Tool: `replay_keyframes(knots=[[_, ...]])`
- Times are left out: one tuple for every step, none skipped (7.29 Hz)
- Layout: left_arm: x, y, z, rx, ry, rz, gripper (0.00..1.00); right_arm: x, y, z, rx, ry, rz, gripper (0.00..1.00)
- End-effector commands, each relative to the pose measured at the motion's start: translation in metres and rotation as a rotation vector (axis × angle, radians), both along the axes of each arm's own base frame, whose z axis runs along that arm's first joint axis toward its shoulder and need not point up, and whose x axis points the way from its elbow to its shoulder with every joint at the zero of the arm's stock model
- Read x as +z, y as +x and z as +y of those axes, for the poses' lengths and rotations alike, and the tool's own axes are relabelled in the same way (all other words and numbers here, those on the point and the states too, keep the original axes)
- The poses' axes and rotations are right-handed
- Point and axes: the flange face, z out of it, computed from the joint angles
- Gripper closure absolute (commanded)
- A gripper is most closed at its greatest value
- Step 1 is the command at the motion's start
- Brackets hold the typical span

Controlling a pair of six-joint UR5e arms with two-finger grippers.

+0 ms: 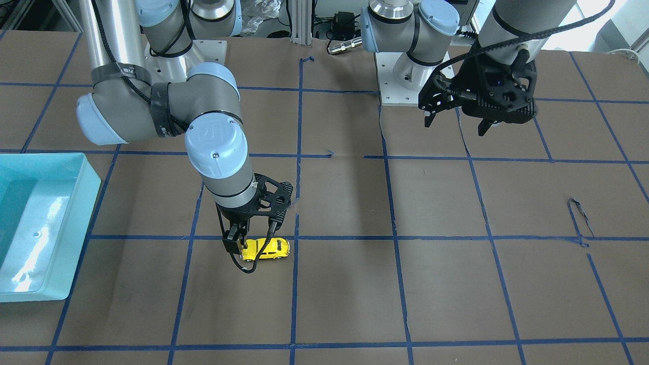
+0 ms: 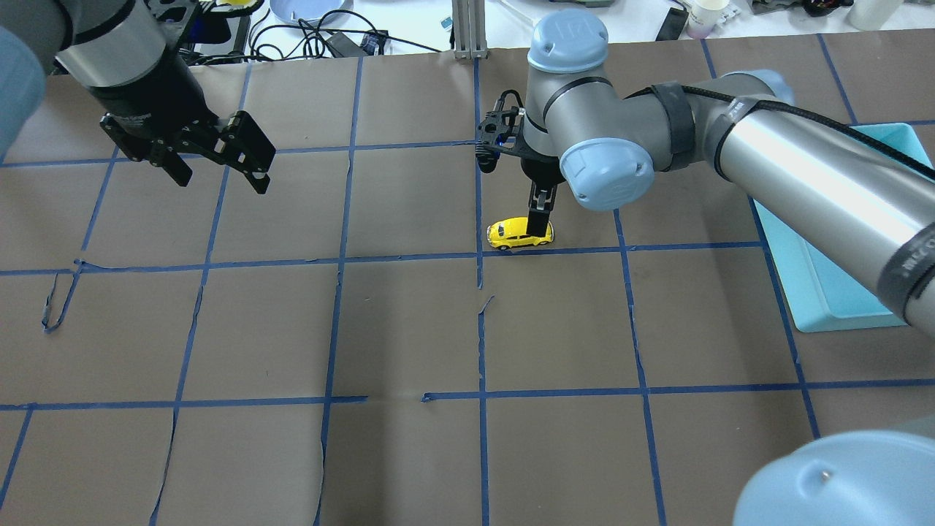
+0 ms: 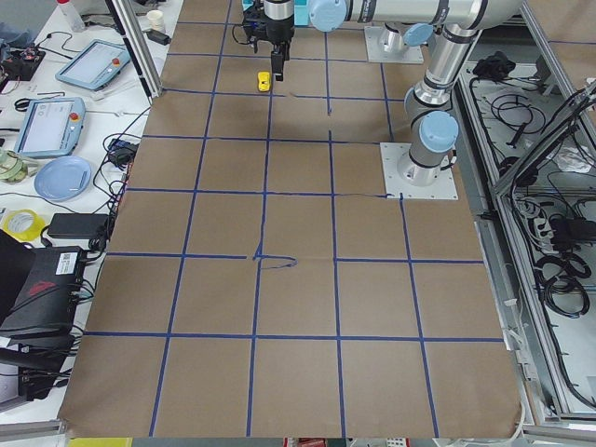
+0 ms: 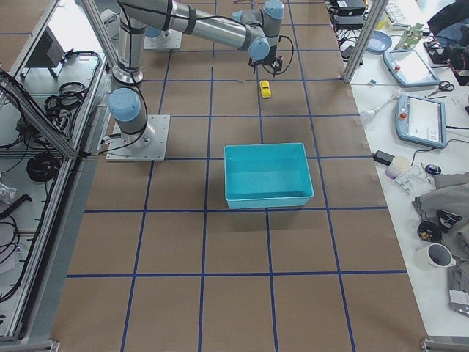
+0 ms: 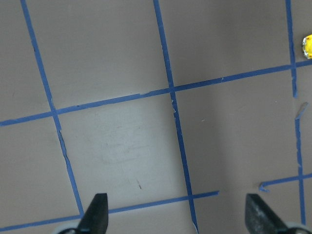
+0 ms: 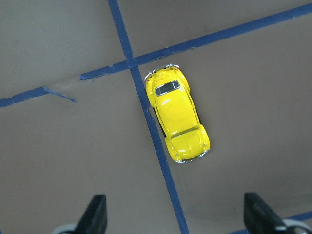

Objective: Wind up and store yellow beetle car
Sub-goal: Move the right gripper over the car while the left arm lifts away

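Observation:
The yellow beetle car [image 1: 266,248] stands on its wheels on the brown paper, beside a blue tape cross. It also shows in the overhead view [image 2: 520,232], the right wrist view [image 6: 176,117] and at the edge of the left wrist view [image 5: 307,47]. My right gripper [image 1: 252,238] is open and hangs just over the car; in the right wrist view [image 6: 178,219] the car lies free ahead of the spread fingertips, untouched. My left gripper [image 2: 219,164] is open and empty, held high and far from the car.
A teal bin [image 4: 264,176] sits on the table on my right side, also in the front-facing view [image 1: 30,228] and the overhead view [image 2: 825,292]. Blue tape lines grid the paper, with a few torn strips [image 2: 58,299].

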Motion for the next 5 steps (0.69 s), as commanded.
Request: replay_keyframes(knots=[[0.024, 0.001, 0.01, 0.062, -0.033, 0.017, 0.0, -0.034, 0.004, -0.002, 0.013, 0.042, -0.018, 0.0], [0.023, 0.001, 0.009, 0.103, -0.029, 0.058, 0.0, -0.043, 0.006, -0.002, 0.015, 0.054, -0.035, 0.0], [0.022, 0.002, 0.007, 0.107, -0.027, 0.063, 0.0, -0.053, 0.007, -0.006, 0.014, 0.048, -0.038, 0.0], [0.018, 0.004, 0.015, 0.104, 0.014, 0.044, 0.0, -0.058, 0.006, -0.005, 0.015, 0.059, -0.036, 0.0], [0.02, 0.004, 0.018, 0.104, 0.036, 0.036, 0.0, -0.057, 0.007, -0.005, 0.015, 0.056, -0.037, 0.0]])
